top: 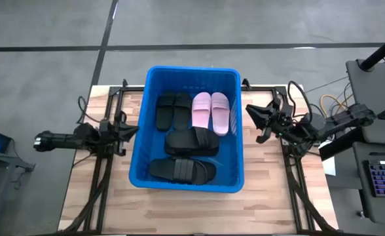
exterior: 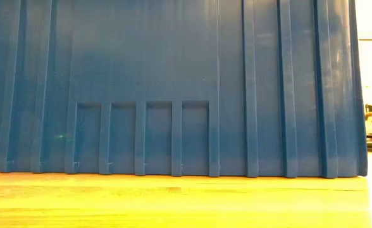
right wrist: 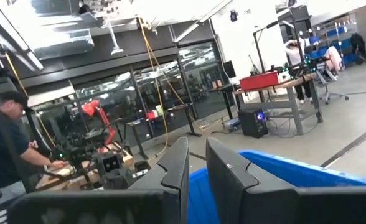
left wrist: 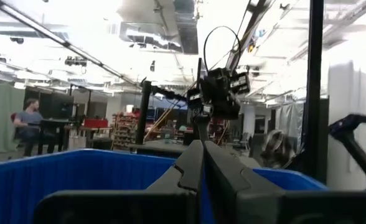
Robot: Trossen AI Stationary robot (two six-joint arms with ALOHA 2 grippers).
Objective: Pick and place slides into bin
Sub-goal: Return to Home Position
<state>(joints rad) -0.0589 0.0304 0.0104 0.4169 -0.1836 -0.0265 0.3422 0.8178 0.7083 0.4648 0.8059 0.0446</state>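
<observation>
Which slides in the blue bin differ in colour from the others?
The two pale pink slides, side by side near the right wall of the bin in the high view; the other slides are black.

High view: straight down from well above, taking in the whole table (top: 271, 196), with the bin (top: 192, 71) at its middle and both arms at the left and right edges.

Low view: at tabletop height, looking level, so near the bin (exterior: 173, 76) as to show little but one blue wall above a strip of table (exterior: 173, 196).

Wrist views: roughly level, facing each other across the bin from the left gripper (left wrist: 201, 149) and the right gripper (right wrist: 197, 149), room beyond.

Shared by all four: the bin.
</observation>
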